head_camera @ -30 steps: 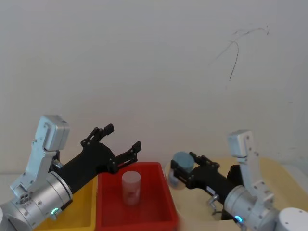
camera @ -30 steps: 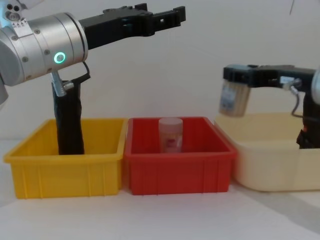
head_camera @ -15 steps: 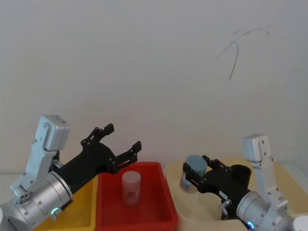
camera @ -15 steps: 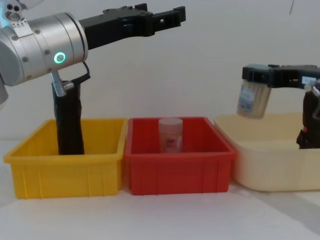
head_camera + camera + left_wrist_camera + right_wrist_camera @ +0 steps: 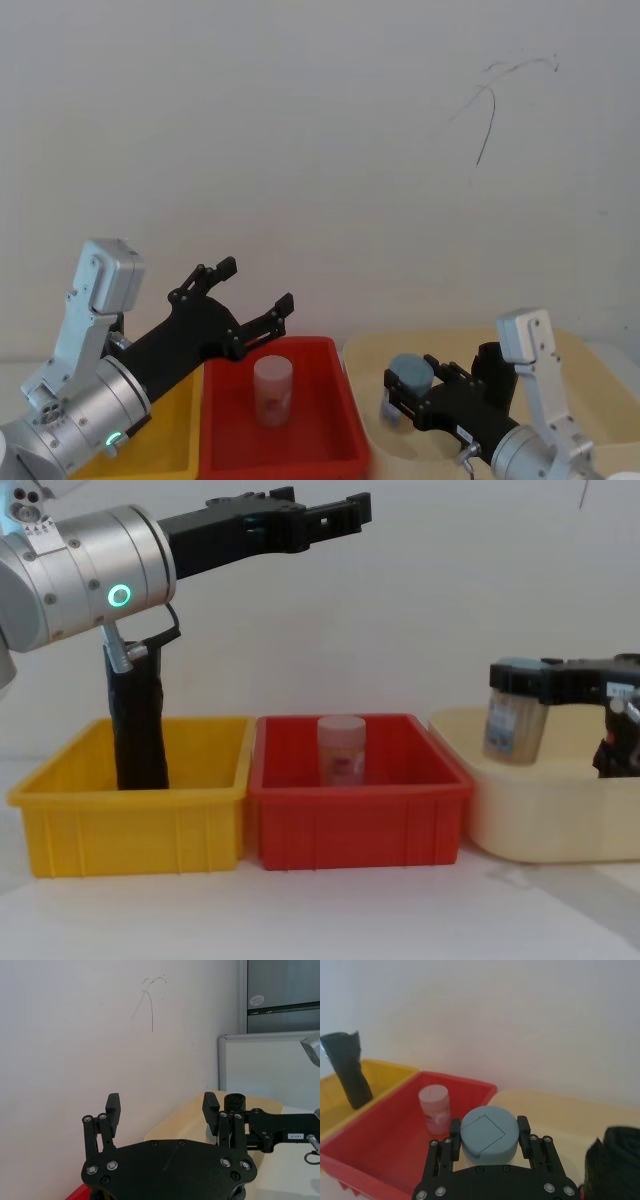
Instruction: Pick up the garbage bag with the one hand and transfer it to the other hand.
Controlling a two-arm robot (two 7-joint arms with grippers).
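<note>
The garbage bag (image 5: 138, 725), a tall black roll, stands upright in the yellow bin (image 5: 130, 825), partly behind my left arm; it also shows far off in the right wrist view (image 5: 347, 1070). My left gripper (image 5: 320, 505) hangs open and empty, high above the red bin (image 5: 355, 820) and well clear of the bag; its fingers spread wide (image 5: 161, 1105) (image 5: 255, 283). My right gripper (image 5: 515, 680) is shut on a blue-lidded jar (image 5: 512, 725) over the beige bin (image 5: 540, 815), with the lid (image 5: 487, 1135) showing between the fingers.
A translucent pink-capped jar (image 5: 341, 750) stands in the red bin. A second black roll (image 5: 615, 1160) sits in the beige bin close beside my right gripper. The three bins stand side by side, and a white wall is close behind.
My right gripper carried the blue-lidded jar rightward and then down toward the beige bin. The left arm and the garbage bag have not moved.
</note>
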